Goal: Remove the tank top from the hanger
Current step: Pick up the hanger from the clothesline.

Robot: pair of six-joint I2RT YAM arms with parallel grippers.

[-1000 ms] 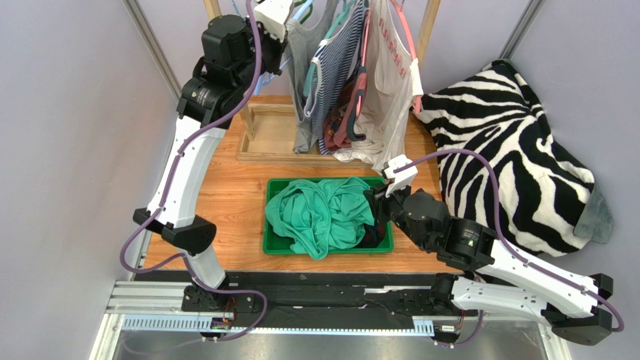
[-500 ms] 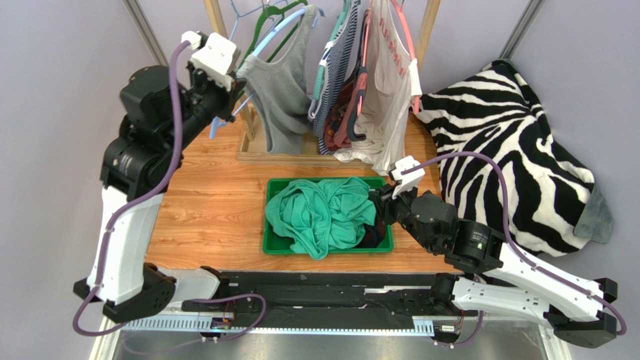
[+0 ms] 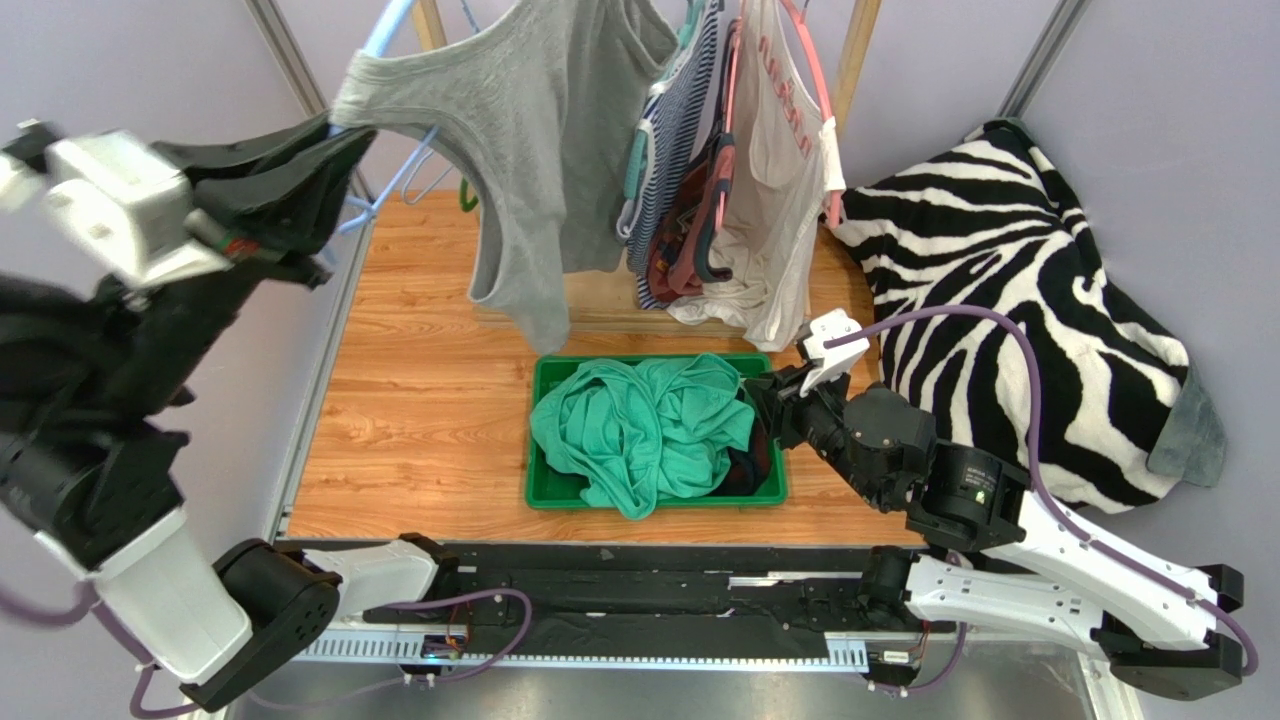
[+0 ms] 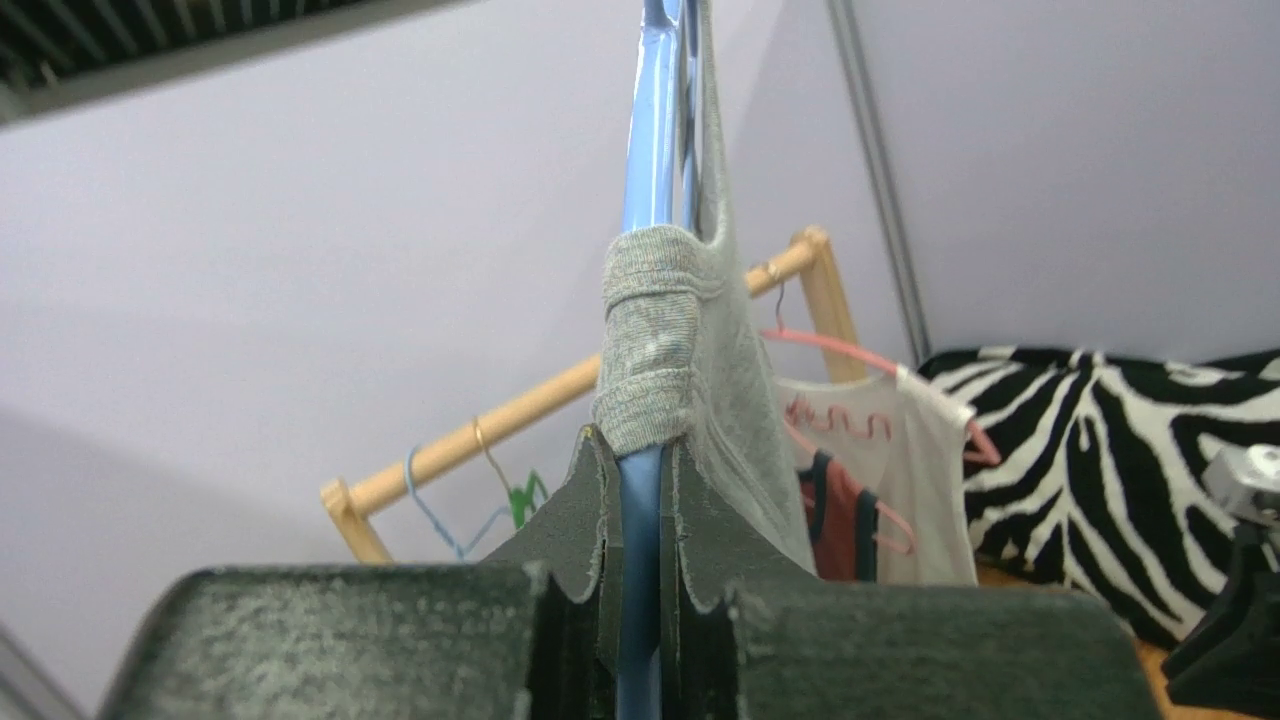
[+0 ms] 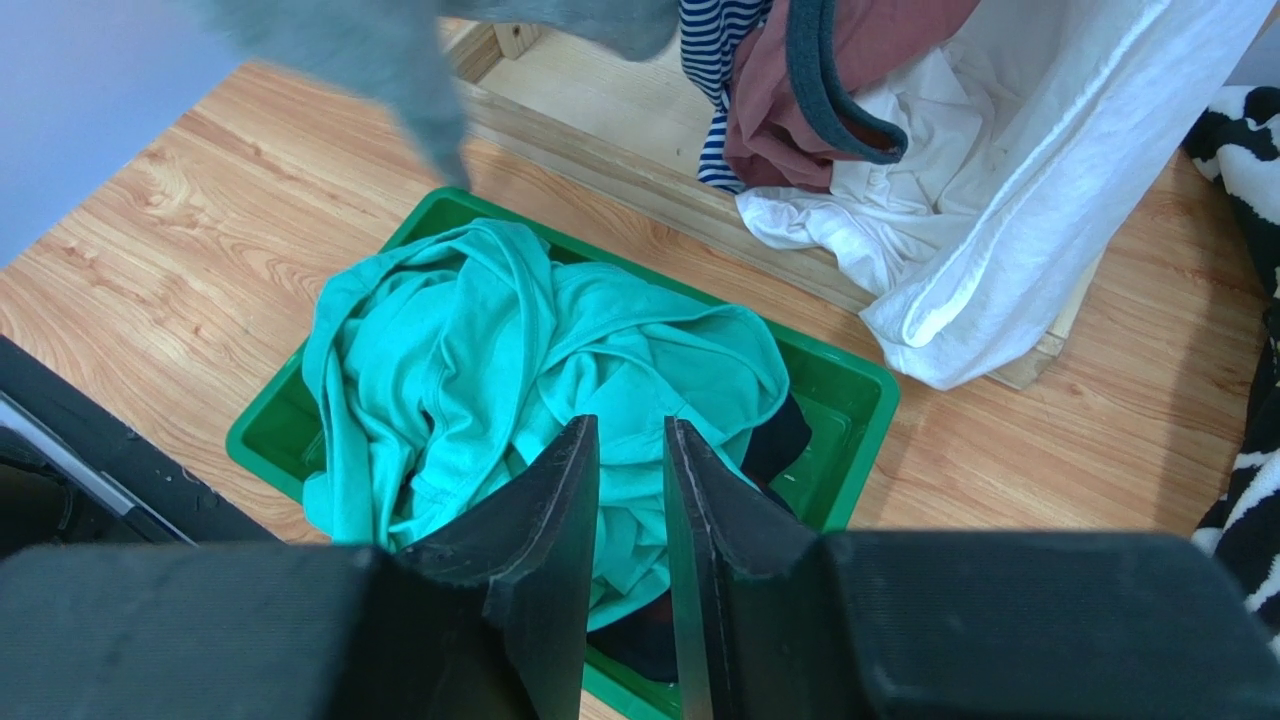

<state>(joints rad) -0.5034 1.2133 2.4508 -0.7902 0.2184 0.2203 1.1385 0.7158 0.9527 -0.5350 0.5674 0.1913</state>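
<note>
Far left and raised high, left gripper [image 4: 639, 480] is clamped on one blue hanger [image 4: 654, 180] carrying the grey tank top [image 3: 541, 135], up near the rack. Right gripper [image 5: 624, 450] sits low over one green bin [image 3: 549, 492], jaws narrow, empty. Red print on white top [image 3: 781, 150] is unreadable. One zebra blanket [image 3: 1022, 285] lies right.

The left arm rears high at the left side, its left pincer [image 4: 639, 450] clamped on a thin blue plastic hanger [image 4: 651, 150]. The right arm reaches low and forward, its right pincer [image 5: 624, 435] tilted downward, jaws narrowly parted and empty.
</note>
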